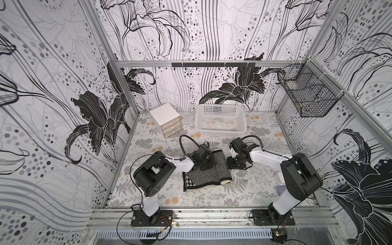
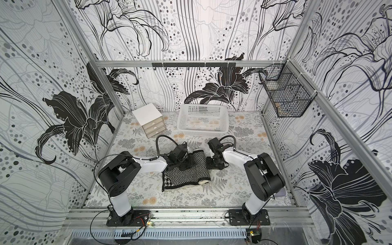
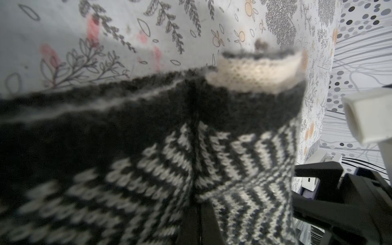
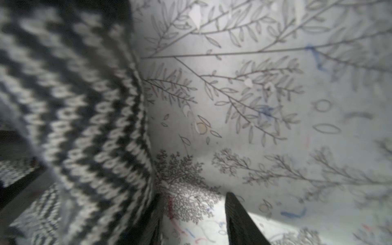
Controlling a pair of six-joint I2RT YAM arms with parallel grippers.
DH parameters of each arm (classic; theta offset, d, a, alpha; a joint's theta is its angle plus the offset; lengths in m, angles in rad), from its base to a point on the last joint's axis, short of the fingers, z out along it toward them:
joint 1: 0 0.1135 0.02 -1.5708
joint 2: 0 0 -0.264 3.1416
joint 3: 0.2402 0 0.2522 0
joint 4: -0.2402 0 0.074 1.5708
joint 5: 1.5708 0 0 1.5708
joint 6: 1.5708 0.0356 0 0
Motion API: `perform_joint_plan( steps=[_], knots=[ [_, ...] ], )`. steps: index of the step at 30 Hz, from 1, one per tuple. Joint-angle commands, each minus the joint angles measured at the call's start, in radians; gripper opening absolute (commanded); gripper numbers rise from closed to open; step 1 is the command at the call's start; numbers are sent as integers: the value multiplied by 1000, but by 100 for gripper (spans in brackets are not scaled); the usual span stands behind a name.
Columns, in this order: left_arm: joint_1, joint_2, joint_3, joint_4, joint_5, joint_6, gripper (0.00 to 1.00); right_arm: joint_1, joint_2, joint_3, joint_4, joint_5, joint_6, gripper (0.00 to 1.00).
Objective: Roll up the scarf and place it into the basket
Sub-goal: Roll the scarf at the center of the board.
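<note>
Folded scarf [image 1: 206, 172]: herringbone zigzag, houndstooth corner, cream fuzzy edging

B&w lily walls [image 1: 53, 84], floral tabletop [image 1: 201, 197], wire basket [image 1: 307, 95], sm drawer box [image 1: 165, 114]

A lab test booth: metal frame [image 1: 148, 63], flower-print walls [image 1: 53, 95], robot arms [image 1: 151, 203] bolted to the front rail [image 1: 212, 214].

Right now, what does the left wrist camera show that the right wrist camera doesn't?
Only the left wrist view shows the cream fuzzy edging of the black-and-white zigzag knitted scarf, plus a dotted wall. Only the right wrist view shows blue scribble marks on the grey leaf-printed table cover. Both show the scarf's zigzag knit and that cover.
</note>
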Motion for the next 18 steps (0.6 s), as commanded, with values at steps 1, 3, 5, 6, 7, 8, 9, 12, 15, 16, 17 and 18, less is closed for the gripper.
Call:
perform_joint_plan(
  steps=[1,3,5,6,7,8,9,12,15,16,17,18],
  knots=[
    [7,7,-34,-5,-8,20,0,-7,35,4,90,-261,-47,49],
    [8,14,-39,8,-8,13,0,-8,39,-12,133,-310,-22,49],
    [8,18,-43,18,-9,5,0,-9,45,-27,181,-338,7,49],
    [8,17,-46,23,-10,3,0,-9,51,-35,207,-353,22,48],
    [8,17,-50,25,-10,1,0,-11,56,-41,232,-366,40,48],
    [8,14,-54,26,-12,-1,0,-10,63,-45,259,-385,56,48],
    [8,12,-57,26,-12,-1,0,-11,65,-55,294,-404,81,47],
    [8,1,-66,21,-23,-1,0,-9,67,-77,375,-438,134,47],
    [8,-1,-69,21,-28,-4,0,-10,70,-98,439,-466,183,46],
    [9,0,-70,22,-30,-6,0,-11,68,-100,446,-465,199,46],
    [8,1,-73,30,-31,-9,0,-9,60,-107,453,-455,212,46],
    [8,0,-75,33,-31,-13,0,-10,54,-114,452,-442,224,46]
  ],
)
